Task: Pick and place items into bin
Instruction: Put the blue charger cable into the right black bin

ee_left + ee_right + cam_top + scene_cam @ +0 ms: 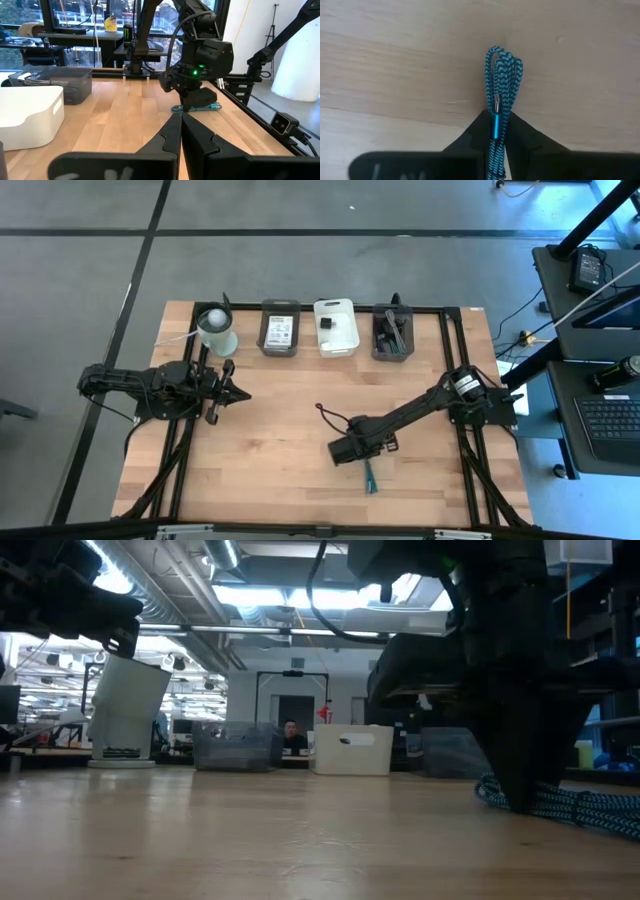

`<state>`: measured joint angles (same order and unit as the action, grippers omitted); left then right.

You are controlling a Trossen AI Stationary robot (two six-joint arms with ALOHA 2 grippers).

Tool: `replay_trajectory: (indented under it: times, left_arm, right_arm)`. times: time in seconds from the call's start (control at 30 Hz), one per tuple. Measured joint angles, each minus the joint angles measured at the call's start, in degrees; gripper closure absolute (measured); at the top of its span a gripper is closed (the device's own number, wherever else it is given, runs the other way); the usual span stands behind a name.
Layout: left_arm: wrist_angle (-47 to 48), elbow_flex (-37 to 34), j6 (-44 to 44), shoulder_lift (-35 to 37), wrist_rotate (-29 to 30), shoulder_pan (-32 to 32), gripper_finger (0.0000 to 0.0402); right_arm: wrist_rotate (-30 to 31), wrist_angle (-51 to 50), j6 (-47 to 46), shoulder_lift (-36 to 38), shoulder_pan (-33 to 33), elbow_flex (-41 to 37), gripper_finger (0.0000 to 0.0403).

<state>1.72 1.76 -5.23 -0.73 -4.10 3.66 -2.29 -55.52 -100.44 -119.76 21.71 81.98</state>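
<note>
A teal and black braided cable (502, 75), folded into a bundle, lies on the wooden table near its middle (370, 477) and also shows in the low view (565, 802). My right gripper (496, 131) stands over it (362, 452), shut on the bundle. My left gripper (236, 392) hovers by the table's left side, shut and empty, its fingers (181, 131) pointing toward the right arm. Three bins stand in a row at the far edge: grey (280, 328), white (336, 327) and dark (392, 332). My right gripper pinches the folded cable bundle between its two fingers, several strands together, beside a metal connector (496, 106). The fingers (520, 775) come from above, pointing down. The looped end (502, 54) reaches out past the fingertips, and the cable rests on the table.
A white cup with a ball (216, 330) stands left of the bins, close to my left arm. A thin dark cord (328, 416) on my right arm loops through the air just left of the gripper. Bare wood spreads between the two arms. A person shows far behind the table (290, 735).
</note>
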Motion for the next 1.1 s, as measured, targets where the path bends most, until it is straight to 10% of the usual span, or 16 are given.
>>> replay_trajectory:
  times: [0.43,1.1]
  left_arm:
    - [0.00,-0.01,0.04,0.00,-0.01,0.00,0.0393]
    - [-0.22,-0.04,1.89,0.00,7.15,-0.02,0.0395]
  right_arm:
    - [2.74,-0.42,0.26,0.28,-0.36,0.39,0.0361]
    - [34.23,-22.21,12.83,18.15,-10.57,1.02,0.0376]
